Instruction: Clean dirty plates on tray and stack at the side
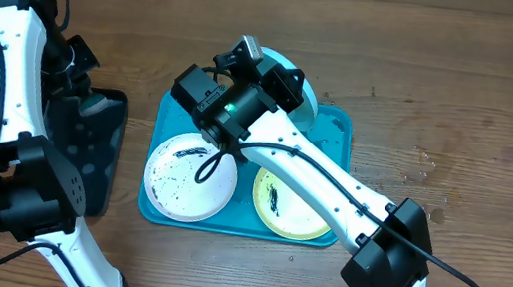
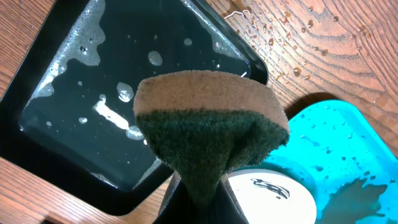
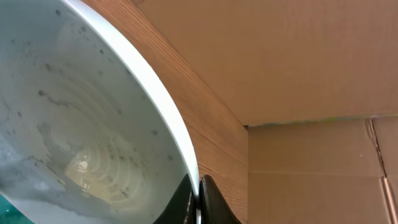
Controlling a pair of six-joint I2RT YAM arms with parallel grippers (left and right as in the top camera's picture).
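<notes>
Turquoise tray (image 1: 335, 124): sits mid-desk (image 1: 486, 85); the white plate (image 1: 189, 179) and the yellow-green rimmed plate (image 1: 290, 209) lie flat in its near half, both with black smears.
Light blue plate (image 3: 74, 124): lifted and tilted over the far end of the tray, with a grey film and specks across its face.
Right fingers (image 3: 214, 208): clenched on the rim of the light blue plate; the wrist view is too close to tell how deep the rim sits between them.
Left fingers (image 2: 171, 208): clamped on the narrow end of the sponge (image 2: 211, 124), green scrub side toward the camera, above the black tray (image 2: 258, 65) of soapy water.
Slip risk: the plate looks wet and is held by one edge only, so sponge pressure on its face could lever it out of the grip and drop it onto the plates below.
Sponge risk: it is pinched at one end, so a hard scrub may fold or twist it and wipe poorly.
Collision risk: the right arm crosses over the yellow-green rimmed plate, so the left arm, coming in from the black tray, has little room and could knock into it.
Spill risk: drops (image 2: 280, 37) already dot the desk; a dripping sponge carried across would add more and make the stacking spot slick.
</notes>
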